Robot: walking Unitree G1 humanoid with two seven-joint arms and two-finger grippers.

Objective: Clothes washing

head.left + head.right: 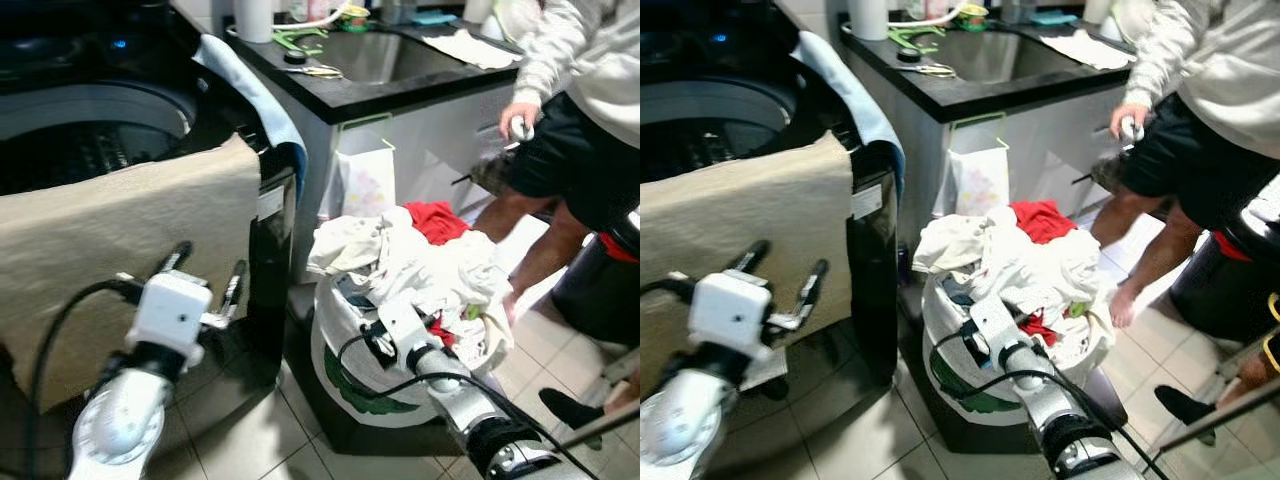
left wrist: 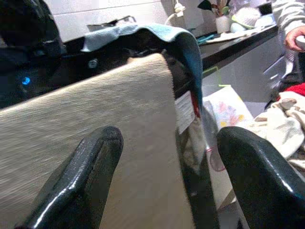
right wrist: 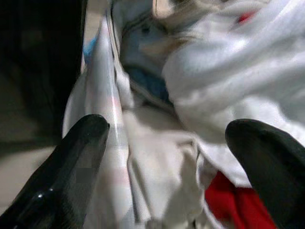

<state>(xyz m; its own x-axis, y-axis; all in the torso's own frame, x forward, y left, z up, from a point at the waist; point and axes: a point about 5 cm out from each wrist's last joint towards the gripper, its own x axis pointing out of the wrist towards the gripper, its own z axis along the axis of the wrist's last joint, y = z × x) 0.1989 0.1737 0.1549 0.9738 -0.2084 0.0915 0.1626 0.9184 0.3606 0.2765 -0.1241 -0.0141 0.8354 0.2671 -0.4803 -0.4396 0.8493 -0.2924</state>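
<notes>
Nearest the camera, both silver arms reach forward. Right gripper [image 3: 162, 181], black fingers spread wide and holding nothing, is pushed against the heap of mixed laundry [image 1: 420, 255] – mostly white garments, one red piece [image 1: 437, 218] on top, more red showing lower down – piled in a white soft laundry bag with green print [image 1: 345, 385] on the tiled floor. Whether the fingertips already touch cloth, cannot tell; right wrist view has white fabric directly between them.

Left gripper [image 1: 208, 275], fingers also apart and empty, hovers just before the beige towel [image 1: 120, 250] draped over the front of the black top-loading washing machine [image 1: 90, 125], drum open above it.

Step, as judged: picking a garment from the bag to load. Next: close right fingers on a white fold, lift it clear, carry it left and up over the machine's rim.

A person's hand [image 1: 519, 117] holds a small object by the black counter [image 1: 400, 85], near the bag.
</notes>
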